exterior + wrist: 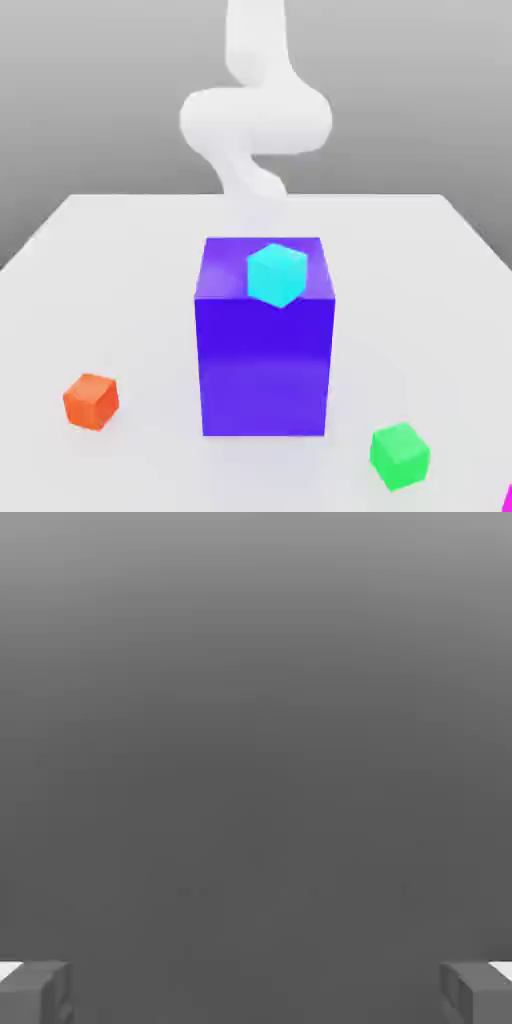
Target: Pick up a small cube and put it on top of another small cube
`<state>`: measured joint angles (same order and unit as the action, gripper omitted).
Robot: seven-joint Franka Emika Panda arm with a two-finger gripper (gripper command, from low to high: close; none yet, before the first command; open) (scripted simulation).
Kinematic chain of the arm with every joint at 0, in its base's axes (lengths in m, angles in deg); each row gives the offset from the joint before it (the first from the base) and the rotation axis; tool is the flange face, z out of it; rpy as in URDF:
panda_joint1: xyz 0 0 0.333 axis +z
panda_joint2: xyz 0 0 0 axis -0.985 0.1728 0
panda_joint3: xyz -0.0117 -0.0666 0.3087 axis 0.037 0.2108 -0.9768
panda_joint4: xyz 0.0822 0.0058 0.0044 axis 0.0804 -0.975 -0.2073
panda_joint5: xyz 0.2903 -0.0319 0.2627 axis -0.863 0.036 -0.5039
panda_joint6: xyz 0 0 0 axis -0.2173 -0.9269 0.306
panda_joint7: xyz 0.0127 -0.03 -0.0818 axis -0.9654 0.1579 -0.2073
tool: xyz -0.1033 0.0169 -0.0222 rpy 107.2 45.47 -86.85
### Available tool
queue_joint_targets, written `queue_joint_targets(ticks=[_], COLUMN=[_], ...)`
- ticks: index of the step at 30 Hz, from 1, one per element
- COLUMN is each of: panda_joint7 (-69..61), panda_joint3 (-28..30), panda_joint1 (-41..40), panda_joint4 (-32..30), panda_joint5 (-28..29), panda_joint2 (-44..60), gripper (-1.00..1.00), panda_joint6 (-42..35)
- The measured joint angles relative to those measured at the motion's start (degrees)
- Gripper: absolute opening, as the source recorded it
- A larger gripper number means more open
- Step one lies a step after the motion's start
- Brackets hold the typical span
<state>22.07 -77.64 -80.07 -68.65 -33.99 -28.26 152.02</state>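
Two task cubes near blue block [265,350]: green [400,456] beside, pink [507,498] beyond green. Pink likely light, rigid; grasp opposite flat faces. Gripper [256,990] wide open, empty.

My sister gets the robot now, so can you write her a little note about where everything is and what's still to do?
Hand: open, holding nothing, its two fingertips far apart.
Magenta cube: on the table, just peeking in at the bottom corner on the exterior view's right.
Green cube: on the table, in front of the big blue-purple block and toward the exterior view's right, with nothing on top.
Also there: a cyan cube on top of the block, and an orange cube on the table at the exterior view's left.
Done: nothing yet.
Left: pick up the magenta cube and set it on the green one.
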Motion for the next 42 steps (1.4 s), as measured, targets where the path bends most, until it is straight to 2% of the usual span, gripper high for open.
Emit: queue_joint_targets(ticks=[9, 18, 26, 33, 37, 38, 42], panda_joint7=[5.38, 12.35, 17.82, 20.89, 22.94, 23.32, 23.26], panda_joint3=[-7.53, -13.11, -14.68, -15.82, -13.65, -13.09, -13.10], panda_joint1=[0.19, 3.05, 8.09, 12.91, 15.46, 15.92, 15.91], panda_joint4=[3.72, 7.42, 10.69, 13.42, 15.45, 15.83, 15.83], panda_joint5=[3.60, 9.53, 13.79, 14.94, 17.39, 17.93, 17.86], panda_joint2=[18.90, 37.73, 54.37, 68.41, 76.67, 78.12, 78.12], gripper=[0.00, 0.00, 0.00, 0.00, 0.00, -1.00, -1.00], panda_joint6=[3.19, 6.17, 8.86, 11.60, 16.53, 17.57, 17.61])
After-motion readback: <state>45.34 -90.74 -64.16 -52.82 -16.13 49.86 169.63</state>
